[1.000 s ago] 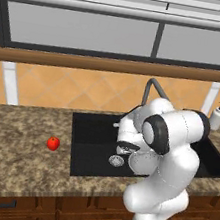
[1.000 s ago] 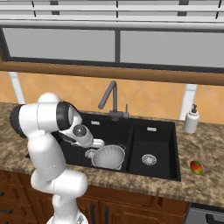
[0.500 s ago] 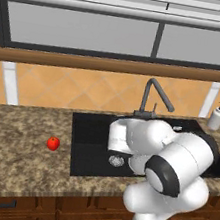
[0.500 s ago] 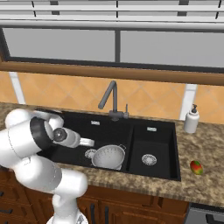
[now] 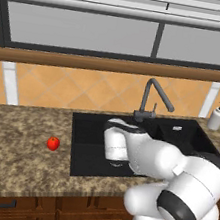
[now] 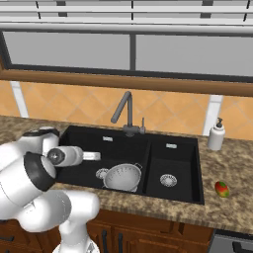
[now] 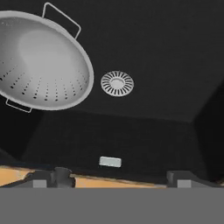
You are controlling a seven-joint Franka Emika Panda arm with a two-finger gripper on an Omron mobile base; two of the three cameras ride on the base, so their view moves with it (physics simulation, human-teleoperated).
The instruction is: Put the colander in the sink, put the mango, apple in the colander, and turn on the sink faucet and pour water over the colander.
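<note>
Hand view puts the colander (image 7: 41,65) in the upper left of the frame, upright on the black floor of the sink (image 7: 157,39), with the round drain (image 7: 117,83) just beside its rim toward the centre. In the right base view the colander (image 6: 123,177) sits at lower centre, in the larger basin, near the divider to the smaller one.

By the look of it, the first step is done: colander in the sink and nothing in it. The gripper (image 7: 113,177) shows its two tips at the bottom edge, spread as wide as they go, with nothing between them. In the right base view the gripper (image 6: 92,156) sits left of centre above the basin.

Next in hand, as I judge it, is fetching fruit. The apple (image 5: 52,143) lies at middle left of the left base view, on the counter (image 5: 17,162) close beside the sink's left edge. The mango (image 6: 222,189) lies at lower right of the right base view, beyond the small basin. Either one calls for a wide swing out of the basin and a descent over a small round thing that may roll.

Counted: one colander, one apple, one mango, one faucet (image 6: 126,113), one soap bottle (image 6: 216,135), two basins, two drains. No water runs from the spout.
</note>
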